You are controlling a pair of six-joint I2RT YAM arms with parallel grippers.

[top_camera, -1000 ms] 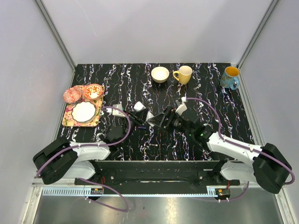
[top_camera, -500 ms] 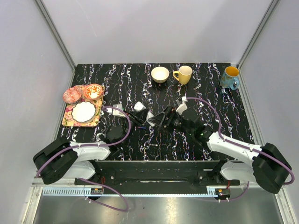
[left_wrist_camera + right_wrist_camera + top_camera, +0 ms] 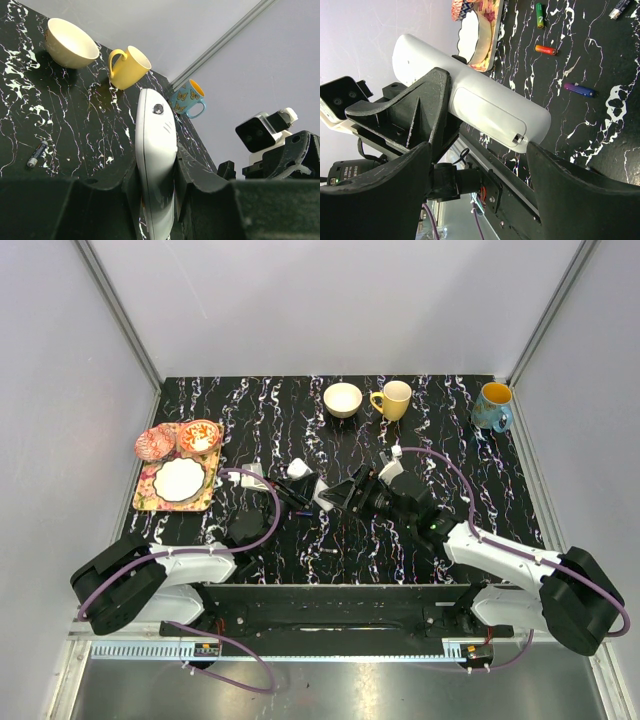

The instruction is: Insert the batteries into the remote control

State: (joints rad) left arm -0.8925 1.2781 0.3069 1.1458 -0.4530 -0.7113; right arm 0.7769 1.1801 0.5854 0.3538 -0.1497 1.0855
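Left wrist view: the left end effector (image 3: 156, 187) is pressed together on the remote (image 3: 156, 135), pinching its near end between both fingers (image 3: 192, 175). The remote stands on its long edge, lifted off the bench (image 3: 75, 125), and points straight out ahead of the end effector. On the bench to the left of this end effector lies one battery (image 3: 37, 154), well apart from it. A bowl (image 3: 70, 42) stands far ahead to the left, a yellow mug (image 3: 129, 66) ahead, and a blue mug (image 3: 187, 98) ahead to the right.

Right wrist view: the right end effector (image 3: 479, 149) is spread wide. The remote's free end sits between its fingers (image 3: 570, 190), with the shut cover (image 3: 485, 112) turned toward the camera. Whether either finger touches the remote cannot be told. Past the remote, ahead of this end effector, four batteries (image 3: 546, 49) lie loose on the bench. One is green and yellow, one red-orange, one purple-blue, and one is cut off by the frame edge. A tray (image 3: 487, 47) lies just beside them.
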